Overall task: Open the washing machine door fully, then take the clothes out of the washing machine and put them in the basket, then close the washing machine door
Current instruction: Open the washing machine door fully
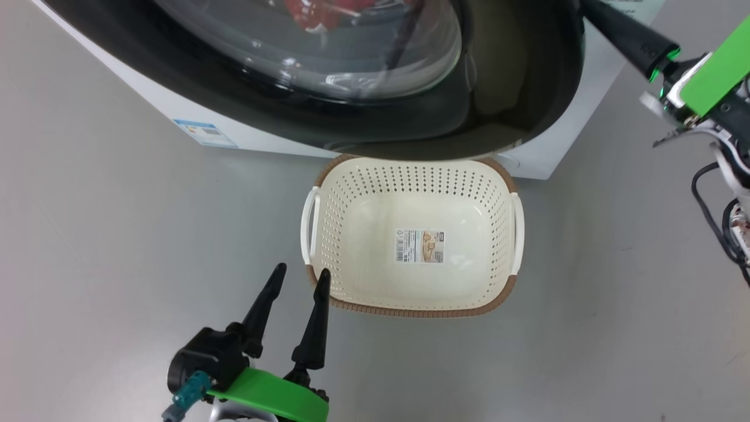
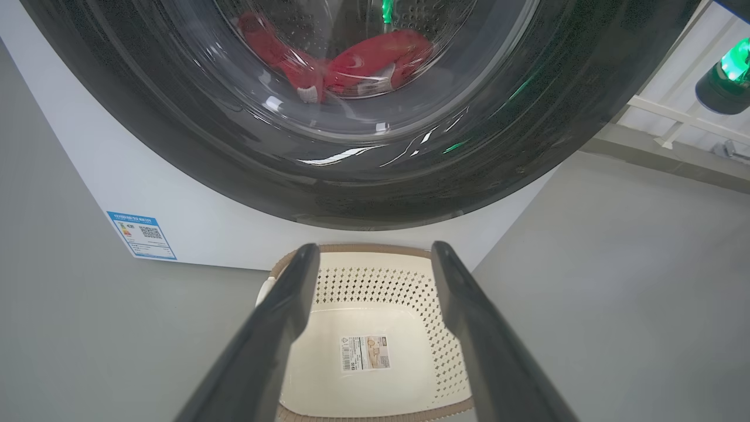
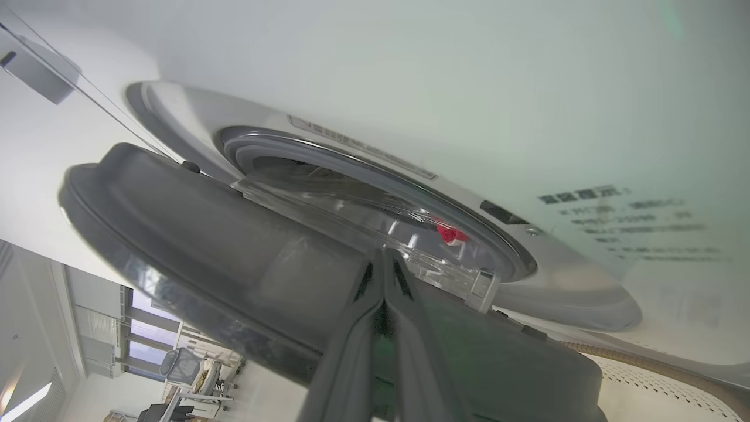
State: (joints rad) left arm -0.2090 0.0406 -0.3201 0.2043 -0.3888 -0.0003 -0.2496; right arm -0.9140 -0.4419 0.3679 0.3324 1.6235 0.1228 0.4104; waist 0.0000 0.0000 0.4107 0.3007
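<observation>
The washing machine point(image 1: 275, 140) spans the top of the head view. The washing machine door point(image 1: 498, 88), with its black rim and glass bowl, stands slightly ajar point(image 3: 205, 234), with a gap to the grey ring. The red clothes point(image 2: 375, 55) lie inside the drum behind the glass, and a bit of them point(image 3: 451, 234) shows through the gap. The basket point(image 1: 351, 193) sits on the floor below the door with nothing in it. My left gripper point(image 1: 302, 272) hangs open at the basket's near left corner. My right gripper point(image 3: 384, 261) is shut, with its tips at the door's free edge, holding nothing.
The grey floor point(image 1: 117, 234) stretches around the basket on the left, right and front. A blue label point(image 1: 205, 133) marks the machine's lower front. Cables point(image 1: 720, 223) hang on my right arm at the right edge. A white railing point(image 2: 674, 111) stands to the right of the machine.
</observation>
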